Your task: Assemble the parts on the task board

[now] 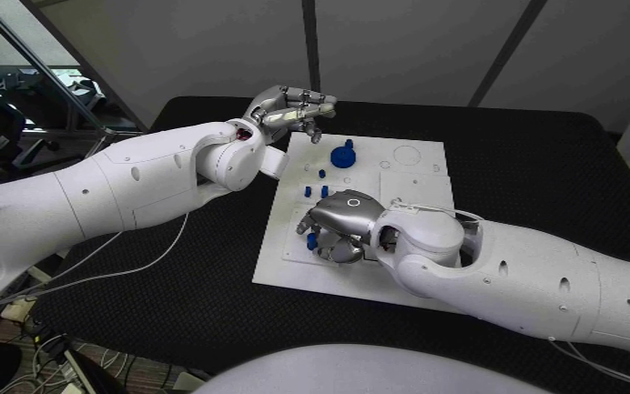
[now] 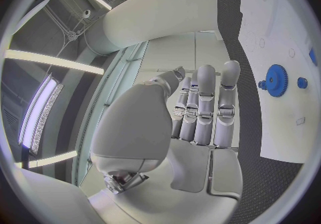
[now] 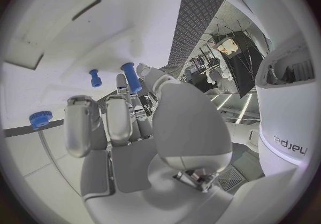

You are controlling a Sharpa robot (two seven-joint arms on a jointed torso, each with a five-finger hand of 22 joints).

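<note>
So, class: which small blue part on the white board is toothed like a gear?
The round blue gear near the board's far edge; the other blue parts are slim pegs.

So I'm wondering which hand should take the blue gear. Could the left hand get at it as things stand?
Probably yes. The left hand hovers near the board's far edge holding nothing, fingers straight, and the blue gear stands close by on the white board with nothing between them. The right hand works nearer the robot.
</note>
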